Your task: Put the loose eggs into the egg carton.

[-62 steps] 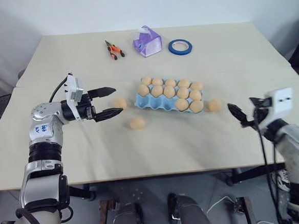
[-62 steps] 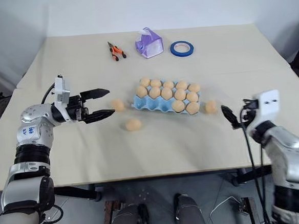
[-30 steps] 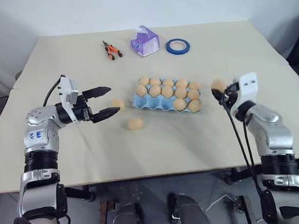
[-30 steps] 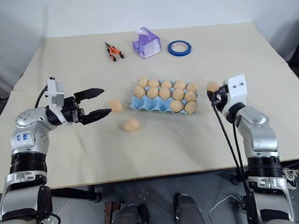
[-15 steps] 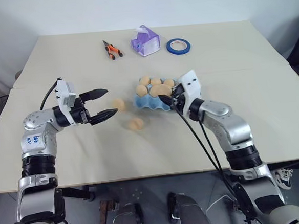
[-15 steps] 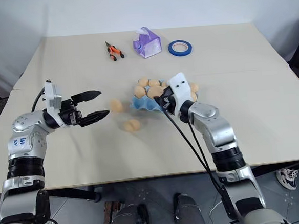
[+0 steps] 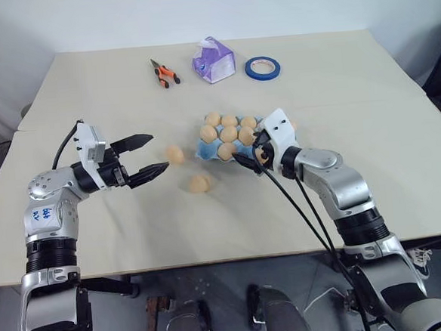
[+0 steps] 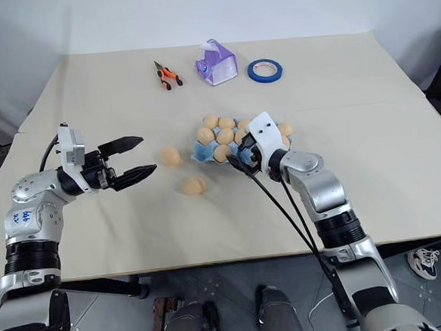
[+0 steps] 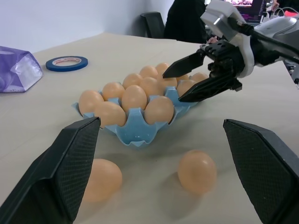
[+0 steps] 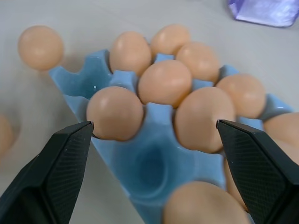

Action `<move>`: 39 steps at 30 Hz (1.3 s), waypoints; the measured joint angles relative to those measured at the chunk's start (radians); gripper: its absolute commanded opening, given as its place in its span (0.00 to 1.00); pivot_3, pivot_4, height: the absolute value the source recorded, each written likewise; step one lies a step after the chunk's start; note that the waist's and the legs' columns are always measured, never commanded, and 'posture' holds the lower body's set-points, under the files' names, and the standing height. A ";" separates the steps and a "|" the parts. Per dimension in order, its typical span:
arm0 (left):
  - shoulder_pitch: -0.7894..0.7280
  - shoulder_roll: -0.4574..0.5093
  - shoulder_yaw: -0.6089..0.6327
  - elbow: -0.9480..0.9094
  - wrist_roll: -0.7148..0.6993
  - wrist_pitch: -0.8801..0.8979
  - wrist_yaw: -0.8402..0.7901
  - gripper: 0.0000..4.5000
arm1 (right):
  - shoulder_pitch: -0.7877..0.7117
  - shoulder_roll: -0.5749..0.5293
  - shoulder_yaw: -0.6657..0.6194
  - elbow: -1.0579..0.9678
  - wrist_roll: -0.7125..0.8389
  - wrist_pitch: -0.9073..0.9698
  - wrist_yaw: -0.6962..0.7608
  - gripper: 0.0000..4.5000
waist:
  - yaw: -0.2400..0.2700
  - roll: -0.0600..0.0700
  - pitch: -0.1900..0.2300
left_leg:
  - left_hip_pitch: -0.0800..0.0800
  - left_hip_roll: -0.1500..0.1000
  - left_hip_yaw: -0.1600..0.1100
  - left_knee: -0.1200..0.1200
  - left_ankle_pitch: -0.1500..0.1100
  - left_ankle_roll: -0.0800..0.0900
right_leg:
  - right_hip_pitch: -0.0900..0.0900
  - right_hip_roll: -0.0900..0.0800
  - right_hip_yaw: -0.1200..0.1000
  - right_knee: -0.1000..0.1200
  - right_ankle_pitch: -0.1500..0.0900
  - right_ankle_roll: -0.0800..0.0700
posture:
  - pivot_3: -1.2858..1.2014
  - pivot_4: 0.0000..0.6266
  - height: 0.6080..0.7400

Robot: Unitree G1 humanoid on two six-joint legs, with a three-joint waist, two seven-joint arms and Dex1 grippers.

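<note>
Carton [image 7: 221,152] at frame centre sits nearly full; right hand [image 7: 248,158] spreads wide and empty over its near cups, left hand [image 7: 146,156] gapes empty beside two loose eggs [image 7: 175,154] at centre-left.

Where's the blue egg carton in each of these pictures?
Left eye view: carton mid-table, near the picture's centre.
Right eye view: mid-table again.
Left wrist view: centre, beyond two loose eggs.
Right wrist view: close up, an empty cup nearest.
Shared landmark: the purple pack, on the table beyond the carton.
</note>
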 measured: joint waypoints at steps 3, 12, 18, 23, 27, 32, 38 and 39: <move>0.000 0.000 0.000 -0.003 -0.002 0.000 0.005 1.00 | 0.009 -0.009 -0.017 -0.042 0.006 0.013 0.008 0.99 | -0.001 0.000 0.000 | 0.000 0.000 0.000 0.000 0.000 0.000 | 0.000 0.000 0.000 0.000 0.000 0.000 | 0.52 0.24 1.00; -0.003 -0.003 -0.001 0.000 -0.002 -0.002 0.009 1.00 | -0.025 0.126 0.014 -0.068 0.035 0.055 -0.002 0.99 | -0.013 0.000 0.000 | 0.000 0.000 0.000 0.000 0.000 0.000 | 0.000 0.000 0.000 0.000 0.000 0.000 | 0.52 0.24 1.00; -0.003 -0.003 0.000 0.000 -0.004 -0.002 0.012 1.00 | -0.030 0.178 0.020 0.070 -0.001 -0.010 -0.023 0.99 | -0.016 0.000 0.000 | 0.000 0.000 0.000 0.000 0.000 0.000 | 0.000 0.000 -0.001 0.000 0.000 0.000 | 0.52 0.24 1.00; -0.001 -0.003 0.001 -0.001 -0.009 -0.002 0.016 1.00 | -0.051 0.192 0.020 0.182 -0.031 -0.093 -0.024 0.99 | -0.019 0.000 0.000 | 0.000 0.000 0.000 -0.001 0.000 -0.001 | 0.000 0.001 0.000 0.000 0.000 0.000 | 0.52 0.24 1.00; 0.001 -0.003 0.001 -0.011 -0.009 -0.002 0.021 1.00 | -0.081 0.213 0.012 0.251 -0.039 -0.138 -0.024 0.99 | -0.022 0.000 0.000 | 0.001 0.000 0.001 -0.002 0.001 -0.002 | 0.000 0.001 0.000 0.000 0.000 0.000 | 0.52 0.24 1.00; 0.004 -0.003 0.001 -0.019 -0.010 -0.002 0.030 1.00 | -0.096 0.223 0.012 0.284 -0.043 -0.163 -0.023 0.71 | -0.022 0.000 0.000 | 0.001 0.000 0.001 -0.003 0.001 -0.002 | 0.000 0.001 0.000 0.000 0.000 0.000 | 0.52 0.24 1.00; 0.009 -0.003 0.002 -0.019 -0.011 -0.002 0.034 1.00 | -0.097 0.224 0.013 0.266 -0.050 -0.184 -0.021 0.24 | -0.022 0.000 0.000 | 0.001 0.000 0.001 -0.006 0.001 -0.003 | 0.000 0.001 0.000 0.000 0.000 0.000 | 0.52 0.24 1.00; 0.009 -0.003 0.001 -0.019 -0.011 -0.002 0.034 1.00 | -0.097 0.224 0.014 0.257 -0.051 -0.185 -0.020 0.17 | -0.022 0.000 0.000 | 0.001 0.000 0.001 -0.006 0.002 -0.003 | 0.000 0.001 0.000 0.000 0.000 0.000 | 0.52 0.24 1.00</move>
